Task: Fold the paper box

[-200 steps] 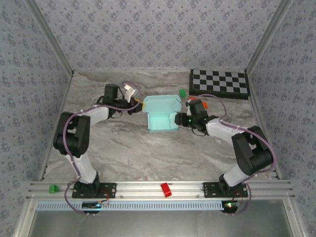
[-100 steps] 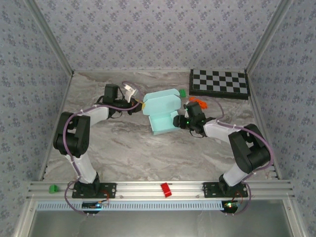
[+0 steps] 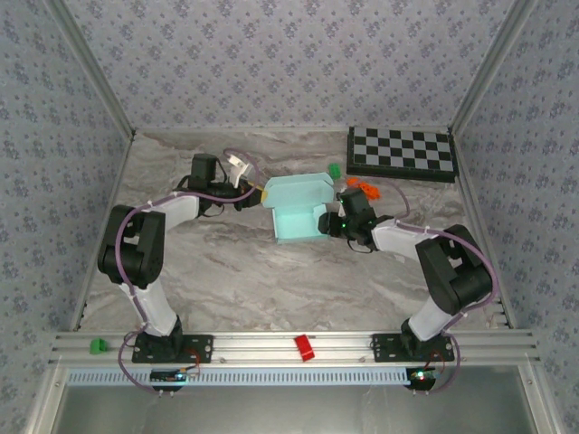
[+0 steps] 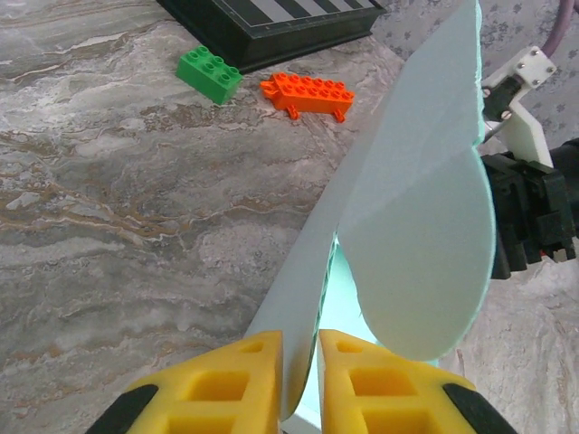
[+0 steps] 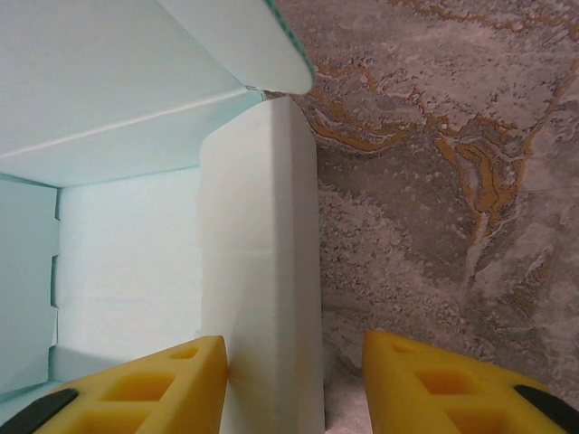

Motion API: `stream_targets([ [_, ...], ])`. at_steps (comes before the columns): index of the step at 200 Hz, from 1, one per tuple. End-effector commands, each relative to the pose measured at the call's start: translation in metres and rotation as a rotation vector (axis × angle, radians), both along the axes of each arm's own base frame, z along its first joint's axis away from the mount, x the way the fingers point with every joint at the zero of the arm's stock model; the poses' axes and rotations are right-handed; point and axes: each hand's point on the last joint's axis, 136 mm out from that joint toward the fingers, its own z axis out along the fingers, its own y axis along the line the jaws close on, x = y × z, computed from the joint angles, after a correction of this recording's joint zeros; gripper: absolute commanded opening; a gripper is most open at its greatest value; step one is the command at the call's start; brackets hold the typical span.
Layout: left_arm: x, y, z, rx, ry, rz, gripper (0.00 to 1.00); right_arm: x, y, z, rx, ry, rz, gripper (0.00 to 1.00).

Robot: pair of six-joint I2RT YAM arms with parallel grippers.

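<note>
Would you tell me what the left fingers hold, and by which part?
The left fingers pinch the paper box by the edge of an upright panel.

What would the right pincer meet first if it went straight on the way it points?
The box: its side wall stands between the open fingers of the right pincer, so going on would probably slide them along that wall toward the lid fold; depth is unclear.

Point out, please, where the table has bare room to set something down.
Free: the wide strip of table between box and near rail, and the far strip left of the checkerboard. Crowded: beside the box, where the left gripper and right gripper meet its walls, and between box and checkerboard, with the green brick and orange brick.
</note>
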Motion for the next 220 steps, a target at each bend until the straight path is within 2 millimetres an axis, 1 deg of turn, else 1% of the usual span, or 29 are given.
stream_targets([
  [1, 0.002, -0.006, 0.012, -0.042, -0.018, -0.038, 0.18, -0.002, -0.001, -0.008, -0.014, 0.015, -0.012, 0.45],
  [79, 0.008, -0.010, 0.006, -0.043, -0.011, -0.030, 0.18, -0.003, -0.002, -0.010, -0.027, 0.025, -0.010, 0.44],
  [115, 0.009, -0.010, 0.012, -0.059, -0.016, -0.015, 0.06, -0.004, -0.005, -0.010, -0.040, 0.026, -0.015, 0.44],
  [127, 0.008, -0.010, 0.015, -0.059, -0.022, -0.016, 0.00, -0.005, -0.006, -0.011, -0.046, 0.026, -0.014, 0.43],
  [156, 0.003, -0.008, 0.015, -0.049, -0.007, -0.011, 0.00, -0.006, -0.006, -0.014, -0.057, 0.031, -0.013, 0.41],
  [190, -0.003, -0.006, 0.017, -0.041, -0.004, -0.010, 0.00, -0.008, -0.004, -0.016, -0.072, 0.030, 0.000, 0.41],
  [206, -0.006, -0.006, 0.017, -0.033, -0.001, -0.022, 0.00, -0.008, -0.003, -0.012, -0.084, 0.014, 0.005, 0.41],
  [220, -0.009, -0.005, 0.018, -0.031, -0.009, -0.028, 0.00, -0.005, -0.001, -0.005, -0.082, -0.006, 0.011, 0.41],
])
